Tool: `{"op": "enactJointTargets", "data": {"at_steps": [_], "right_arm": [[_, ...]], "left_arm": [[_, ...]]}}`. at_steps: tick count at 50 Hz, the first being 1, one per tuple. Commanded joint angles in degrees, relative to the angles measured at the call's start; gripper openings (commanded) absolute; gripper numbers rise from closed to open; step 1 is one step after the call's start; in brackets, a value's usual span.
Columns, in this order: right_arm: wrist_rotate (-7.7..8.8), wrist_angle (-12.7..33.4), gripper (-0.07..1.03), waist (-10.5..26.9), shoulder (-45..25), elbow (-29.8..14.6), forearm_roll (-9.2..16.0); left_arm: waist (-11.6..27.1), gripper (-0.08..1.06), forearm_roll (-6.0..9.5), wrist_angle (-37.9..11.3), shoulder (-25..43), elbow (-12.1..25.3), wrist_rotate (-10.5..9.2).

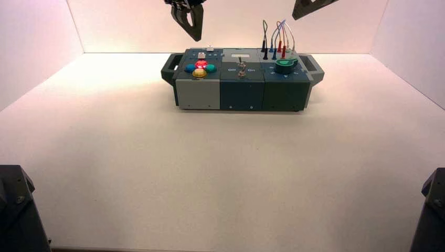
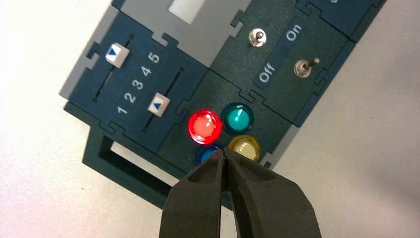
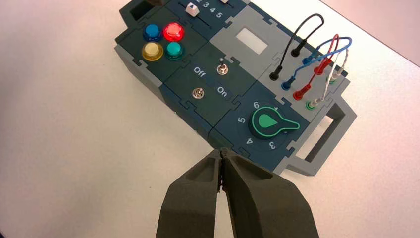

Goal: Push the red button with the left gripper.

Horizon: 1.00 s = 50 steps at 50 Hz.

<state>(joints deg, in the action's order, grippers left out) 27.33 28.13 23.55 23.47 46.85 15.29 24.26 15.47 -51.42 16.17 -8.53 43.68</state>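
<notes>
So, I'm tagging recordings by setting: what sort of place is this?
Probably a lab test booth: plain white walls, bare white tabletop, and one dark practice box with coloured buttons, switches and wires.

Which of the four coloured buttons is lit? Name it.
The red button: it glows bright, while the green, yellow and blue buttons beside it stay dark.

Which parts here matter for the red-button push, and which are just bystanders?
In play:
- red button, lit
- left gripper, shut, above the button cluster

Bystanders:
- blue button, yellow button, green button
- two sliders
- two toggle switches
- green knob
- wires
- right gripper, shut, held off the box
</notes>
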Motion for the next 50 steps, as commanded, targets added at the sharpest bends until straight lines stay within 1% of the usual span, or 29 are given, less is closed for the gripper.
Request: {"op": "enactJointTargets", "data": {"at_steps": [1, 10, 21, 27, 37, 42, 50], "right_arm": [[0.18, -0.2, -0.02, 0.1, -0.1, -1.2, 0.2], [0.00, 1.1, -0.02, 0.1, -0.4, -1.5, 0.2], [0.00, 1.1, -0.02, -0.1, -0.3, -1.4, 0.2], [-0.44, 1.5, -0.02, -0.2, 0.0, -1.4, 0.2], [-1.05, 1.8, -0.02, -1.5, 0.8, -1.3, 0.2], [-0.97, 1.8, -0.02, -2.4, 1.5, -1.3, 0.2], [-1.05, 1.8, -0.02, -2.5, 1.9, -1.2, 0.2]], "left_arm": [[0.2, -0.03, 0.09, 0.1, -4.1, -0.4, 0.26], [0.2, -0.03, 0.00, 0.1, -6.9, -2.5, 0.26], [0.2, -0.03, 0.09, 0.1, -8.5, -4.4, 0.26], [0.2, -0.03, 0.09, 0.1, -8.8, -5.0, 0.18], [0.2, -0.03, 0.00, 0.2, -9.3, -6.2, 0.18], [0.2, -0.03, 0.00, 0.3, -9.5, -6.4, 0.18], [0.2, -0.03, 0.00, 0.3, -10.0, -6.6, 0.18]]}}
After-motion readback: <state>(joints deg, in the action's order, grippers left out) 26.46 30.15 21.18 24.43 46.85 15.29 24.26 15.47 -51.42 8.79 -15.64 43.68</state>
